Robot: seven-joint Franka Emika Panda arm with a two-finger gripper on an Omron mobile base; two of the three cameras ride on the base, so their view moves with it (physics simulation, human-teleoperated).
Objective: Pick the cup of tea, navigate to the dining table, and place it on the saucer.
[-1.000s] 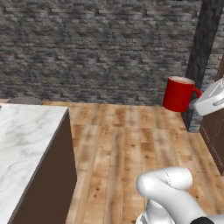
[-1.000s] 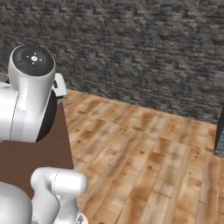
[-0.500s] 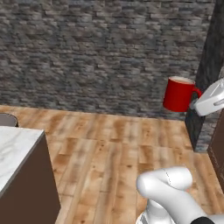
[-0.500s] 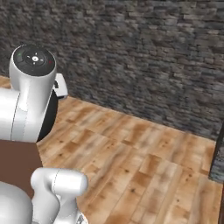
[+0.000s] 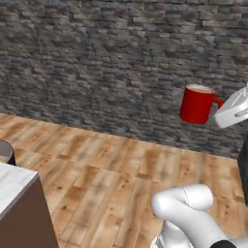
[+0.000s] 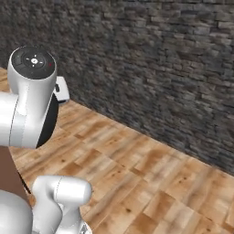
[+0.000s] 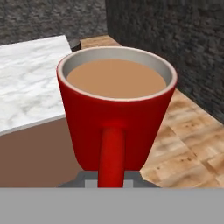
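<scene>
**Base swinging away from the marble slab, mug carried aloft**

Scenery has slid sideways across both base cameras over the last second, which means the base is turning or driving, not that the room's things have moved. The dark grey rough stone wall point(image 5: 111, 63) now spans almost the whole width of the left base view, and the warm brown wooden plank floor point(image 5: 111, 169) lies open beneath it. The long white grey-veined marble table top on its dark brown base point(image 5: 14, 186), which a second ago reached well into that view, is down to a corner at the lower left edge; a dark rounded object point(image 5: 6, 152) sits just behind it, too cropped to name. In the hand view the same marble top point(image 7: 30, 92) stretches behind and to the left of the mug.

The white arm's rounded elbow point(image 6: 32, 98) holds the same place in the right base view as before, so the arm is parked while the base travels.

The small glossy red cylindrical mug with pale inner rim and brown tea point(image 5: 195, 104) rides level and upright in mid-air, well above the floor, as it did a second ago. The gripper point(image 7: 111, 183) is clamped tight on the mug's handle point(image 7: 111, 153), its white hand just right of the mug in the left base view.

My reading: pickup is done and navigation is under way. No saucer has come into sight, so placement waits until the base squares up to the table.
</scene>
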